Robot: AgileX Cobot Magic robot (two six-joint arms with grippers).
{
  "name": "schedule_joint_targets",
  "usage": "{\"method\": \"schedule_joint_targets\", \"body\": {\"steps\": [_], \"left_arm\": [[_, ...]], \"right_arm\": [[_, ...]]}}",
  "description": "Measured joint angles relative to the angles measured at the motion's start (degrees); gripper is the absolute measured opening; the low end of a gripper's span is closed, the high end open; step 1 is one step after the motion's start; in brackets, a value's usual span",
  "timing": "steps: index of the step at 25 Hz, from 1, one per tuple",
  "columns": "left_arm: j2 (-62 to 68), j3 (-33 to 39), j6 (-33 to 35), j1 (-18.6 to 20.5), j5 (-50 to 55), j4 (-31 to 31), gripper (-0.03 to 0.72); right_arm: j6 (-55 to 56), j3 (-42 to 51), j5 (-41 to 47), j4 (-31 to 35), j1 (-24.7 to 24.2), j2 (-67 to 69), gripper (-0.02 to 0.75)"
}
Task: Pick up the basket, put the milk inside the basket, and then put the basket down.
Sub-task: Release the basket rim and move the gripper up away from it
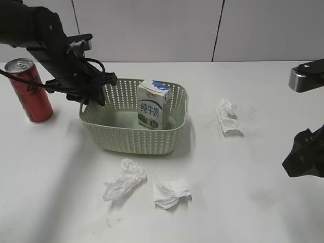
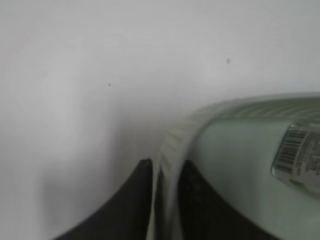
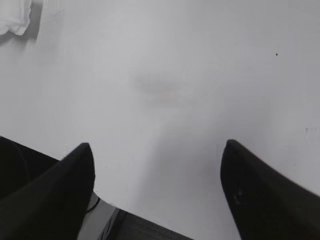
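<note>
- The pale green rectangular plastic basket with lattice sides (image 1: 134, 132) sits left of centre in the exterior view, and its base looks to be resting on the white table (image 1: 238, 202), though a slight lift cannot be ruled out.
- The small white milk carton with blue lettering (image 1: 153, 105) already stands upright inside the basket, near its back wall; in the left wrist view its barcoded face (image 2: 299, 157) shows at the right edge.
- The left gripper (image 1: 96, 91), at the upper left of the exterior view, is pinched narrow on the basket's left rim: the left wrist view shows the green wall (image 2: 170, 165) running between the two dark fingers (image 2: 131, 200), one outside and one inside.
- The right gripper (image 3: 157, 175) hangs over bare table at the right edge of the exterior view, well apart from the basket, its jaws spread wide and holding nothing.
- As I judge it, the milk step is done and the basket is down or nearly so; what is left is for the left gripper to let go of the rim and draw clear.
- A red soda can (image 1: 30, 91) stands at the far left, and crumpled white tissues (image 1: 124, 185) lie in front of and to the right of the basket.
</note>
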Motion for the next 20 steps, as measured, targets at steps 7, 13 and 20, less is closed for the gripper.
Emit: {"method": "schedule_joint_targets", "body": {"steps": [7, 13, 20], "left_arm": [[-4.0, 0.0, -0.2, 0.0, 2.7, -0.2, 0.608], [-14.1, 0.0, -0.2, 0.0, 10.4, -0.2, 0.596], [-28.0, 0.0, 0.1, 0.0, 27.5, 0.6, 0.591]], "right_arm": [[0.0, 0.0, -1.5, 0.0, 0.0, 0.0, 0.594], [-0.6, 0.0, -1.7, 0.0, 0.0, 0.0, 0.594], [-0.6, 0.0, 2.7, 2.6, 0.0, -1.8, 0.593]]}}
